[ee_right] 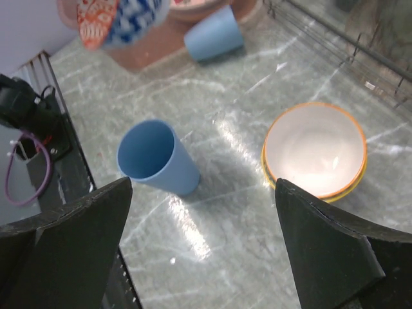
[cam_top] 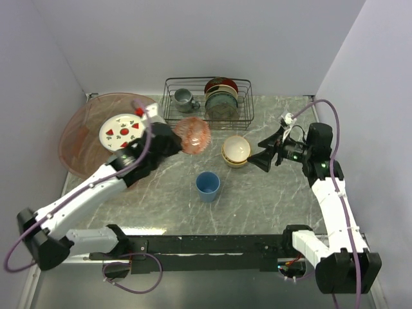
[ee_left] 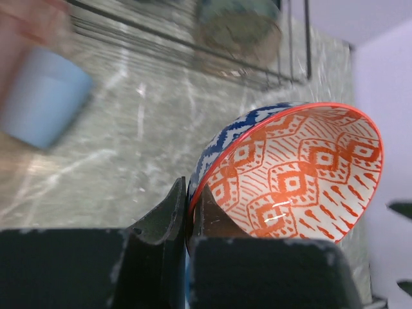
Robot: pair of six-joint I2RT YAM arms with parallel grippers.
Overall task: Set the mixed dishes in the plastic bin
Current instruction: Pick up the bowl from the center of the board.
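strawberry plate (cam_top: 122, 133) in bin (cam_top: 72, 147), mug (cam_top: 184, 98) in rack (cam_top: 245, 111)

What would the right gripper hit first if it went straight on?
Can't say for sure; the cream bowl is just ahead of the open right gripper. The upright blue cup stands off that line. The gripper's height over the bowl is unclear.

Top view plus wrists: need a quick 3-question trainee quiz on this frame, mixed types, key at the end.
1. True or false: the left gripper is shut on the rim of the red-patterned bowl.
2. Which item already lies in the plastic bin? A) white strawberry plate B) grey mug C) upright blue cup
3. Fill in: the right gripper, beside the cream bowl, is ____.

Key: 1 true; 2 A; 3 open.
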